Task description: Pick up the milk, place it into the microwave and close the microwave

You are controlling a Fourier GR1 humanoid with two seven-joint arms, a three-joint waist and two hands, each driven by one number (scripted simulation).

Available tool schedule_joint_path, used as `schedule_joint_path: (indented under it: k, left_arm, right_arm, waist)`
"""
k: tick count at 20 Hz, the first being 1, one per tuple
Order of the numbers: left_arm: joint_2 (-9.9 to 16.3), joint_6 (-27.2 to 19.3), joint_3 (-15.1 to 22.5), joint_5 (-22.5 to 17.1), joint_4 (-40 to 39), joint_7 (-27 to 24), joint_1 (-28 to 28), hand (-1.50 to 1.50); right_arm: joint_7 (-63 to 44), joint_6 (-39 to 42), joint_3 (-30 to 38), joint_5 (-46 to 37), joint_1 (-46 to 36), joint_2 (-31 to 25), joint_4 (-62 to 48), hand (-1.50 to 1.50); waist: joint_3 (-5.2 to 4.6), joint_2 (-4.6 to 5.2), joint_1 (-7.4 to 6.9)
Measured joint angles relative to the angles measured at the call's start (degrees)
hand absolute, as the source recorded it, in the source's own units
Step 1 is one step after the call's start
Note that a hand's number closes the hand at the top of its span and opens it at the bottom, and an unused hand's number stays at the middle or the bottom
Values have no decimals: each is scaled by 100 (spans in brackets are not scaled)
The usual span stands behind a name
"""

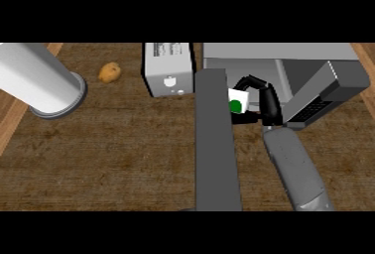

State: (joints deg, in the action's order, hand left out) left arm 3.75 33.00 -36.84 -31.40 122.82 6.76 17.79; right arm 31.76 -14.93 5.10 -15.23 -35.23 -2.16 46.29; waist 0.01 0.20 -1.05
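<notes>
Grey forearm up to right robot hand (265, 101), curled around white milk carton with green mark (237, 102) before grey microwave (293, 59); best kept upright, eased inward past open door (217, 139).

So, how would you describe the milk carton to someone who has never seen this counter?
Find the grey microwave at the counter's far right, with its open door reaching toward the robot. Just left of that door, the right hand curls its fingers round the milk carton: white, with a green patch.
</notes>
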Motion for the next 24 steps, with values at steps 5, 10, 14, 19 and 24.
schedule_joint_path:
  k: [5, 10, 14, 19, 24]
  left_arm:
    - [39, 116, -29, 37, -169, -102, -61, -150]
    - [177, 159, -46, -34, -292, -93, -196, -150]
    - [227, 153, 1, -48, -376, -66, -319, -150]
    - [188, 167, 89, 69, -434, -112, -423, -150]
    - [217, 217, 182, 163, -566, -144, -560, -150]
  right_arm:
    - [47, -481, 247, -251, -904, -198, -1258, 150]
    - [189, -995, 517, -363, -1570, -369, -2271, 150]
    - [298, -1264, 687, -391, -1951, -550, -2786, 150]
    - [374, -1885, 786, -517, -2203, -808, -3149, 150]
    - [531, -2383, 739, -725, -2345, -1026, -3391, 150]
  waist:
    - [4, 38, -97]
    - [8, 94, -207]
    - [11, 134, -277]
    - [12, 194, -379]
    - [16, 260, -482]
